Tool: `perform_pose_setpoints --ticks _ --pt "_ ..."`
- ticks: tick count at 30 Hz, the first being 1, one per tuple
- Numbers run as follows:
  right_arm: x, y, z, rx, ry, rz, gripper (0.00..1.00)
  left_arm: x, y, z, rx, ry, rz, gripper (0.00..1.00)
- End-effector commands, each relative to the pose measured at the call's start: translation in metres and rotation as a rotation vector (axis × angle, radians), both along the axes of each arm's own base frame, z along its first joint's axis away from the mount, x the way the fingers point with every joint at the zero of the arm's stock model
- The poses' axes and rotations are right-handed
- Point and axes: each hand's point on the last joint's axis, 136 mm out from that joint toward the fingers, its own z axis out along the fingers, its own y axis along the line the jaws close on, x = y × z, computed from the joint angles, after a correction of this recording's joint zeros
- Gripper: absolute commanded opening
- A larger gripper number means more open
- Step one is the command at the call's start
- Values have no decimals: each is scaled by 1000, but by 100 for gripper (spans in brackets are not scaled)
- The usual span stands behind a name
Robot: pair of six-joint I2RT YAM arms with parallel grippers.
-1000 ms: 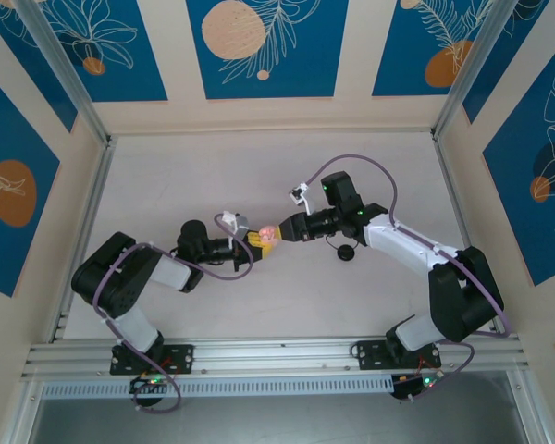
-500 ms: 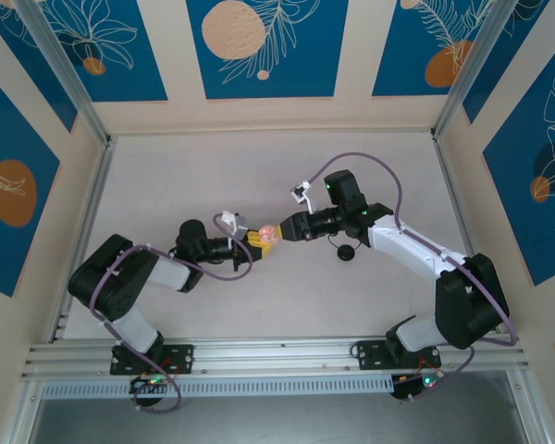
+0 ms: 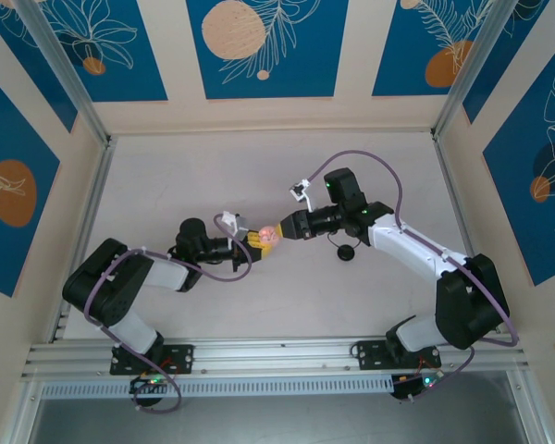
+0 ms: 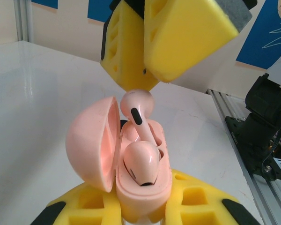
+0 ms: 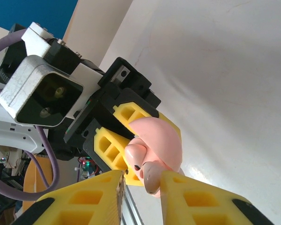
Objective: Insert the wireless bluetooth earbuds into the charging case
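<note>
My left gripper (image 4: 143, 208) is shut on the base of an open pale pink charging case (image 4: 145, 190), its lid (image 4: 91, 145) swung left. One pink earbud (image 4: 141, 161) sits in its slot. A second pink earbud (image 4: 136, 105) stands stem-down in the other slot, its head still above the case. My right gripper (image 5: 140, 187) hangs right over it with its jaws a little apart; the earbud (image 5: 152, 180) rests against one finger, with a gap to the other. From above, both grippers meet at the case (image 3: 268, 238) mid-table.
A small black round object (image 3: 346, 252) lies on the white table just right of my right gripper (image 3: 279, 231). Aluminium rails (image 3: 259, 351) border the near edge and the sides.
The right gripper's jaws have narrowed around the standing earbud. Both arms have hardly moved, and the case stays held in the same spot.
</note>
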Motion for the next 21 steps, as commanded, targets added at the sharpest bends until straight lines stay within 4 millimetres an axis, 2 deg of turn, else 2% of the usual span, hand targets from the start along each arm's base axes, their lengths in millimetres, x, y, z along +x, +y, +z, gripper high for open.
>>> perform_pose_setpoints --ticks 1,15,18,21 --pt "-1 7 8 12 -3 33 25 -1 -3 16 -19 -70 -26 13" --pt "-7 11 -3 -25 16 55 23 -2 -2 19 -14 -78 -24 13" --pt "-8 12 3 -18 3 59 24 -4 -1 20 -14 -85 -28 13" --pt "-7 9 13 -2 -36 48 30 -7 -1 21 -16 -89 -37 13"
